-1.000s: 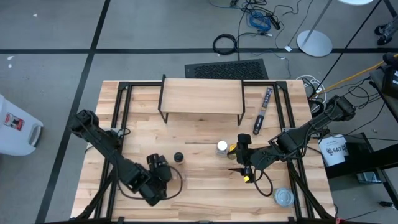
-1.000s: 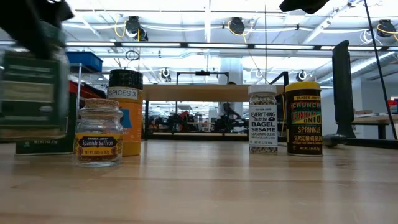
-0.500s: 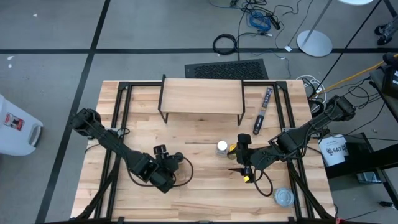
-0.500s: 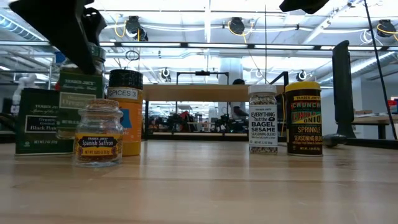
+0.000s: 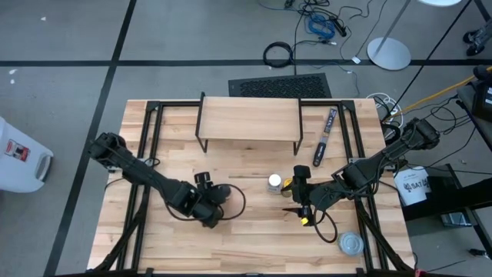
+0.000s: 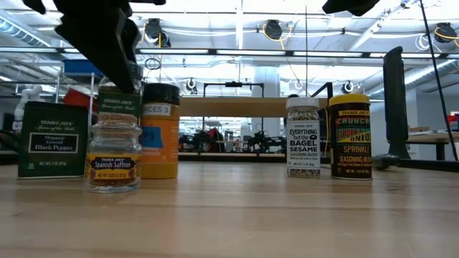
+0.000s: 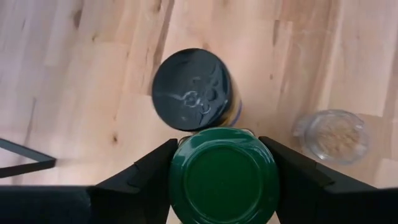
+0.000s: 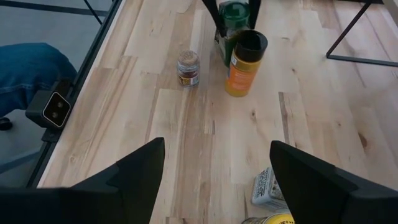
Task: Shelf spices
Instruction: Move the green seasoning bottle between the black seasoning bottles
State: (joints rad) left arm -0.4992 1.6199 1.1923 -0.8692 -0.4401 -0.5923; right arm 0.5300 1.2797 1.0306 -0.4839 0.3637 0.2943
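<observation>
My left gripper (image 7: 222,177) is shut on a green-lidded spice jar (image 6: 118,106) at the table's near left middle, just left of an orange jar with a black lid (image 7: 193,89). A small clear saffron jar (image 6: 113,159) and a dark square pepper tin (image 6: 53,140) stand on the table beside them. The white-lidded jar (image 6: 303,136) and the yellow-lidded jar (image 6: 350,136) stand on their bases further right, under my open right gripper (image 5: 300,188). The wooden shelf (image 5: 250,119) stands bare at the far middle. My left gripper pinches the green-lidded jar near its top, at the lid's rim (image 7: 177,169), one finger (image 7: 149,177) on each side. The fingers slant down from above. The jar stays upright; the saffron jar hides its bottom in the low view.
A long thin dark-handled tool (image 5: 324,137) lies right of the shelf. A flat round silver tin (image 5: 351,245) sits at the near right corner. Bare wood lies between the jars and the shelf.
My left gripper has carried the green-lidded jar toward the table's right and far side, from near the front left to just beside the orange jar, rolling its wrist a little. The jar has stayed upright. The right arm has kept still.
</observation>
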